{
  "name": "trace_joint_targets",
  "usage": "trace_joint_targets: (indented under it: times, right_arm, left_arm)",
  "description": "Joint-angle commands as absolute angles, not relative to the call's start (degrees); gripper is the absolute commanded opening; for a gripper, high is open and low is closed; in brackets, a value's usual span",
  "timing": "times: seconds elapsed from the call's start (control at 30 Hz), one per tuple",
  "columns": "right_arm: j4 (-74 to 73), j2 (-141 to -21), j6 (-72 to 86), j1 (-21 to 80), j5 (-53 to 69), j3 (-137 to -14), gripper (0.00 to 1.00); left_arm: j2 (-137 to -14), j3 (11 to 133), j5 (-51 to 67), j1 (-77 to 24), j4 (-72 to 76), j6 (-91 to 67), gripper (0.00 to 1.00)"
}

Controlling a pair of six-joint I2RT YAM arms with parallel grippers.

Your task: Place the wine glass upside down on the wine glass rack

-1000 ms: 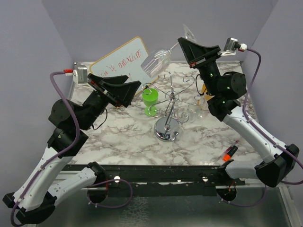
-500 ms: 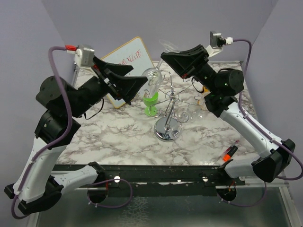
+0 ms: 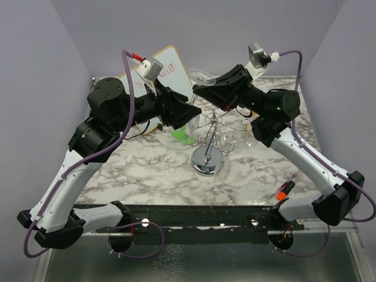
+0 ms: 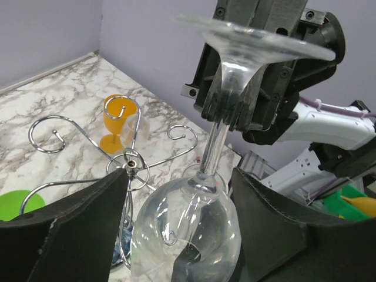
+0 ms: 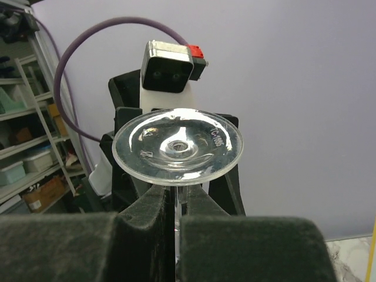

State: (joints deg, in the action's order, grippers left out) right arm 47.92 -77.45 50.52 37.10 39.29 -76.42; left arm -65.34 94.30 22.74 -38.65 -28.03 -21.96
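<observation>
**rackfan:** How far along is this one? Is the glass [image 4: 200,202] on the rack [image 3: 210,141] yet?

**yam_owner:** Nope, not hung yet. The flip looks done though. It's upside down in mid-air, foot up and bowl down, above the table [image 3: 153,170]. In the top view that's about 11 o'clock from the rack's post.

**rackfan:** Who's got it?

**yam_owner:** The right fingers [image 5: 164,214] are pinched tight on the stem, just under the foot. The left fingers [image 3: 185,111] are spread wide, one on each side of the bowl. I can't tell if they actually touch it, but it doesn't look like a real grip to me.

**rackfan:** So what's left?

**yam_owner:** Pretty much the whole hanging bit, I'd say. The stem has to slide into one of the curled arms so the foot sits on the wire, and then the fingers let go. In the left wrist view the bowl hangs near the curls, but no wire is round the stem.
</observation>
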Motion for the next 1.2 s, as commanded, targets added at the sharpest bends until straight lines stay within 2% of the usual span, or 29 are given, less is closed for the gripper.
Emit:
trace_joint_targets:
  times: [0.0,0.17,0.27,0.37,0.53,0.73,0.9,0.93,0.97,1.07,1.17]
  right_arm:
    - [50.3,-77.0,49.8,38.8,44.4,-76.1,0.01]
    - [49.8,-77.0,49.2,39.6,45.2,-75.3,0.01]
    - [50.1,-76.7,49.5,39.8,44.8,-74.8,0.01]
    - [50.8,-76.1,49.7,39.9,44.0,-74.2,0.01]
    - [52.1,-76.0,50.3,40.1,43.6,-73.5,0.01]
    - [55.2,-76.2,51.9,40.3,43.8,-72.8,0.01]
    - [56.2,-76.0,52.1,40.5,43.8,-71.9,0.01]
    - [55.7,-75.9,52.0,40.4,43.6,-71.8,0.03]
    - [55.2,-75.6,51.8,40.5,43.4,-71.7,0.12]
    - [52.9,-74.6,50.0,40.5,42.2,-70.8,0.43]
    - [46.7,-72.8,45.6,40.5,39.9,-70.7,0.59]
  left_arm:
    - [-63.8,94.0,25.3,-38.8,-28.3,-20.9,0.68]
    - [-63.7,93.7,27.0,-38.8,-28.3,-20.2,0.53]
    - [-63.4,92.5,27.8,-38.8,-28.3,-19.9,0.34]
    - [-63.0,91.6,29.0,-38.8,-28.3,-19.5,0.27]
    - [-62.4,90.7,33.2,-38.8,-28.3,-18.0,0.24]
    - [-62.7,90.2,36.1,-38.8,-28.3,-16.5,0.0]
    - [-61.9,89.5,34.3,-38.8,-28.3,-15.8,0.0]
    - [-61.5,89.3,33.2,-38.8,-28.3,-15.6,0.0]
    - [-61.0,89.1,31.9,-38.8,-28.3,-15.6,0.0]
    - [-59.3,88.4,26.3,-38.8,-28.5,-15.3,0.0]
    - [-57.5,88.7,18.7,-38.8,-29.8,-14.3,0.0]
